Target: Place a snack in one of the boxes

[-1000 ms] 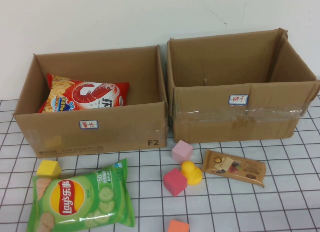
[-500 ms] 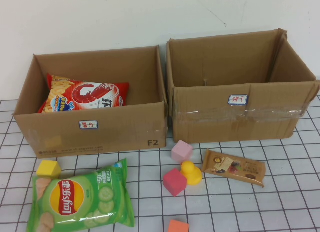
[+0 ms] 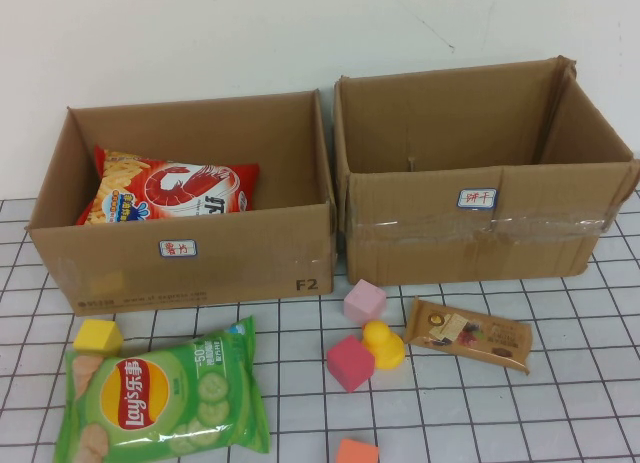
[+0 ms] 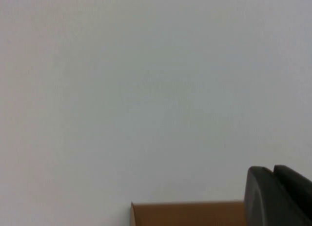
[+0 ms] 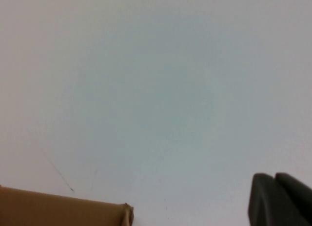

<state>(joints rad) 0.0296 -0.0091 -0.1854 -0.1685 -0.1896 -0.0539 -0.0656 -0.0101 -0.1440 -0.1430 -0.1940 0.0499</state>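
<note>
Two open cardboard boxes stand at the back of the gridded table. The left box (image 3: 180, 258) holds a red shrimp-chip bag (image 3: 170, 191). The right box (image 3: 480, 223) looks empty. A green Lay's chip bag (image 3: 160, 395) lies at the front left. A brown snack bar (image 3: 468, 333) lies in front of the right box. Neither arm shows in the high view. My left gripper (image 4: 273, 170) is shut and empty, raised and facing the wall above a box edge (image 4: 185, 214). My right gripper (image 5: 274, 176) is likewise shut and empty, above a box edge (image 5: 58, 209).
Foam toys lie in front of the boxes: a yellow cube (image 3: 97, 336), a pink cube (image 3: 364, 302), a magenta cube (image 3: 349, 363), a yellow rounded piece (image 3: 382, 344) and an orange cube (image 3: 356, 451) at the front edge. A white wall stands behind the boxes.
</note>
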